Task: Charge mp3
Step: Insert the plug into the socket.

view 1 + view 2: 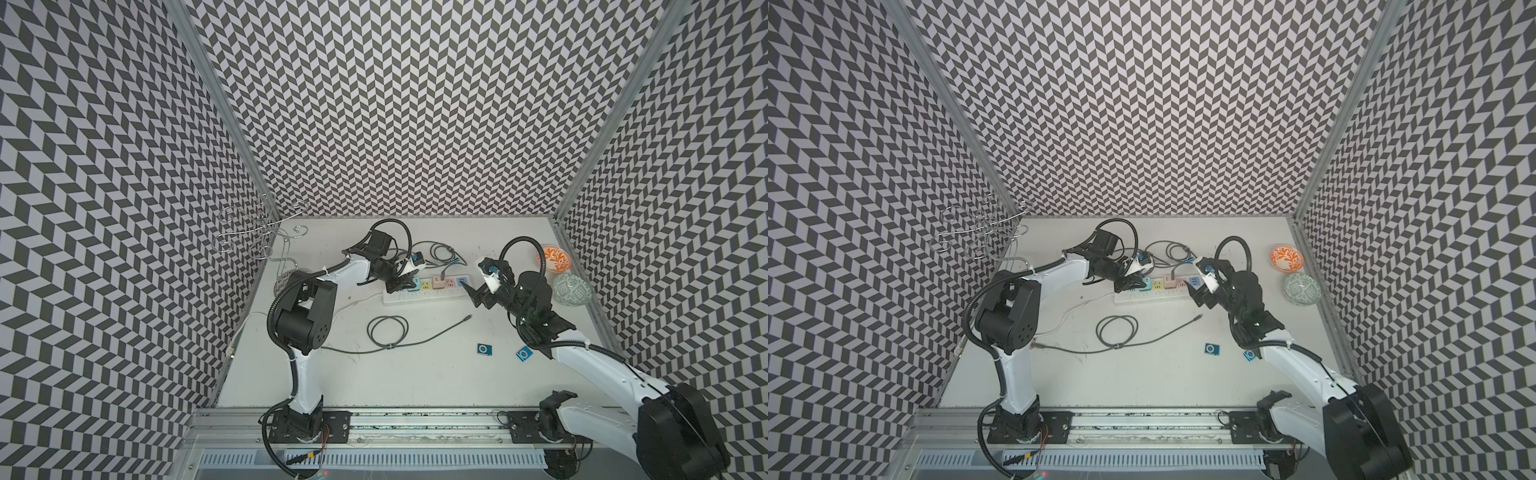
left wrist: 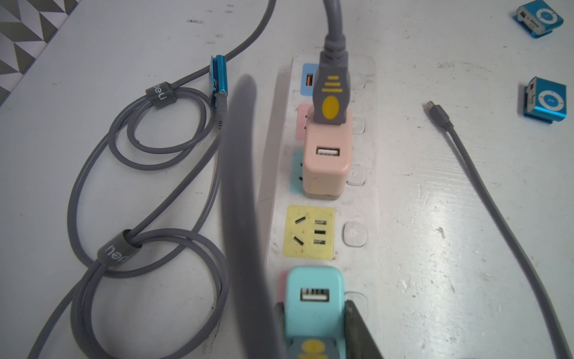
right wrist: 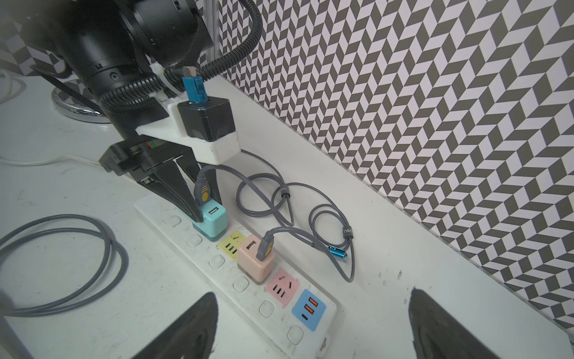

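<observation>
My left end effector [image 2: 314,329] is clamped on the teal charger [image 2: 313,279], which is plugged into the power strip [image 2: 369,202]. My right end effector [image 3: 312,293] hangs wide open over the strip's blue USB end. A blue mp3 [image 1: 484,349] and a second mp3 [image 1: 522,353] lie toward the surface's front edge, right of centre. A third mp3 [image 2: 219,76] lies behind the strip, toward the back edge.

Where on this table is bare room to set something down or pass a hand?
Widest bare patch: the table between the coiled cable, the two mp3 players and the front rail. A smaller one along the back wall, beyond the right gripper. Crowded: the power strip, looped cables behind it, the left gripper clamping its teal charger; bowls by the right edge.
</observation>
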`<state>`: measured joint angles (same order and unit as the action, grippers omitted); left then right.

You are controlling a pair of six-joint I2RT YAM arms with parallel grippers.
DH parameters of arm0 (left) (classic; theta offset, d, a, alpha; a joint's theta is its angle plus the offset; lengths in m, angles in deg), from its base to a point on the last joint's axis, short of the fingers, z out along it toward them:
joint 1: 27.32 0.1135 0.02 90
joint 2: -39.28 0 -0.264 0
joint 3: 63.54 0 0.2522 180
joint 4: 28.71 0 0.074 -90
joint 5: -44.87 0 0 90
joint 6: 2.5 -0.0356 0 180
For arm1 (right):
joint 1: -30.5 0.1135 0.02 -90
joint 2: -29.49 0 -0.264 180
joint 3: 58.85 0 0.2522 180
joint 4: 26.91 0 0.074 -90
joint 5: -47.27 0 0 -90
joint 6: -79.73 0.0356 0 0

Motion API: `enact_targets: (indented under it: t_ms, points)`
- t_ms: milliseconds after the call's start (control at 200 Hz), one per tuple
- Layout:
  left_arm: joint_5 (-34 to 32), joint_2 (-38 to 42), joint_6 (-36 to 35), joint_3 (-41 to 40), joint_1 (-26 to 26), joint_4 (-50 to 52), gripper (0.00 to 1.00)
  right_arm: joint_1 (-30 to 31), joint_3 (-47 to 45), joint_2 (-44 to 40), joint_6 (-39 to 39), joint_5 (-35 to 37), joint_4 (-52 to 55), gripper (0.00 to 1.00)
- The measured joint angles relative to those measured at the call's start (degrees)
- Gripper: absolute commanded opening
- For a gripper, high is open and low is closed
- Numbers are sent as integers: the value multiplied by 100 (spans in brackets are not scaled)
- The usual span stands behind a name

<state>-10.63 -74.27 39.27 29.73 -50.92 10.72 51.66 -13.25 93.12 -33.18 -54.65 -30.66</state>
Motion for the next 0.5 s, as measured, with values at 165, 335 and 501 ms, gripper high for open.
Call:
enact_targets:
  t_ms: [165, 335, 501]
  points:
    - [-90, 212, 179, -275, -2, -284, 43, 0, -2, -203, 17, -72, 50, 94]
    - [-260, 643, 426, -483, 39, -393, 60, 0, -11, -308, 59, -269, 39, 94]
    - [-343, 1285, 579, -470, 170, -645, 70, 0, -13, -337, 107, -396, 37, 94]
